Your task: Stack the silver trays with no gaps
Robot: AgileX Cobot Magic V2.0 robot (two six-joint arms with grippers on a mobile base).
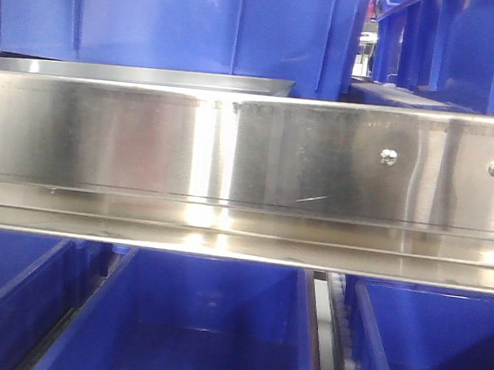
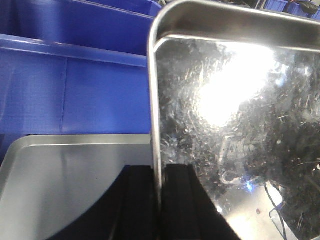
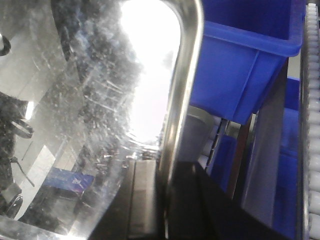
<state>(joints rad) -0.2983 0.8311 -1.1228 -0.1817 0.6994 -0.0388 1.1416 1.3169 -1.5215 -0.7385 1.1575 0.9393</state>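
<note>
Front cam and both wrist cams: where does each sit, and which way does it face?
Front: low, level with the steel rail, facing blue bins; no robot parts show.
Left wrist: behind the left tool, clamped on the held tray rim; second tray at left.
Right wrist: behind the right tool, clamped on the opposite rim.
Shared: both wrist views show the held tray.

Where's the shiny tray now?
In both wrist views, the silver tray is pinched by its rims between left gripper and right gripper, blue bins behind.

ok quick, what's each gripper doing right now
left gripper: jaws closed on the silver tray at its rim
right gripper: jaws closed on a tray rim too, likely the same silver tray
</note>
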